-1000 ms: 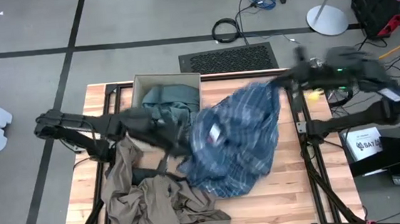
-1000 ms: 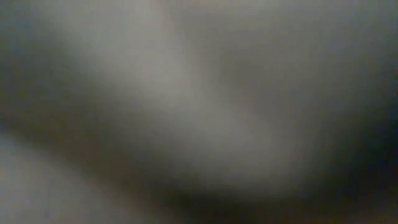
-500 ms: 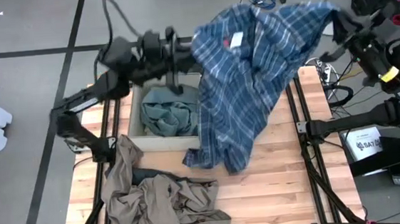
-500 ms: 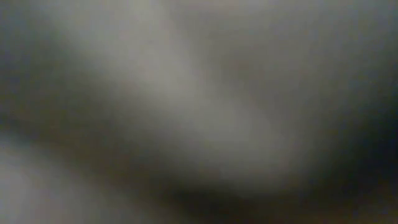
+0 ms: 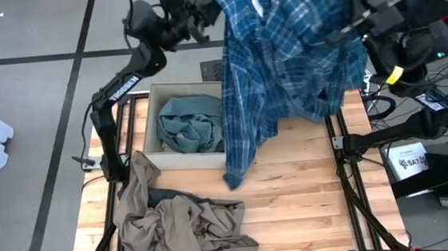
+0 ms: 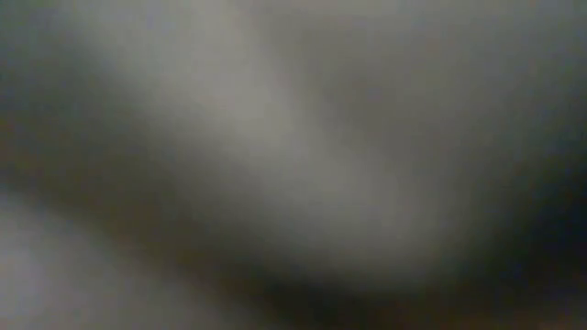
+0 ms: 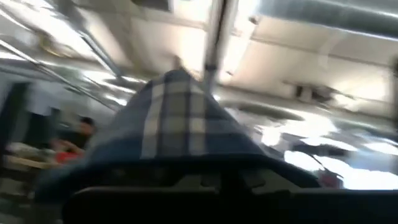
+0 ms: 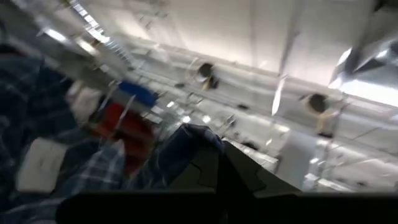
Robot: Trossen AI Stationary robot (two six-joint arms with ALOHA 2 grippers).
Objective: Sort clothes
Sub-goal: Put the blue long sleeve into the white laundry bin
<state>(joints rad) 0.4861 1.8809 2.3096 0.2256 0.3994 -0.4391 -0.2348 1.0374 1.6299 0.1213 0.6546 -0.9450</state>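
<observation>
Both arms reach high above the bench's far edge, the left gripper [image 5: 208, 6] and right gripper [image 5: 352, 3] each clamped on the plaid shirt [image 5: 283, 65], which hangs spread between them. Only the left wrist view shows a person [image 7: 78, 134] in the room; the low view is a blur.

Low view wholly blurred, plaid shirt [image 5: 286, 48] cut off

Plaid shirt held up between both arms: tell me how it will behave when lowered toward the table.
The plaid shirt looks floppy: it hangs in loose folds between the left hand and right hand, a tail dangling low over the table. It will probably collapse into a heap rather than lie flat. It seems light, so it may swing.
</observation>
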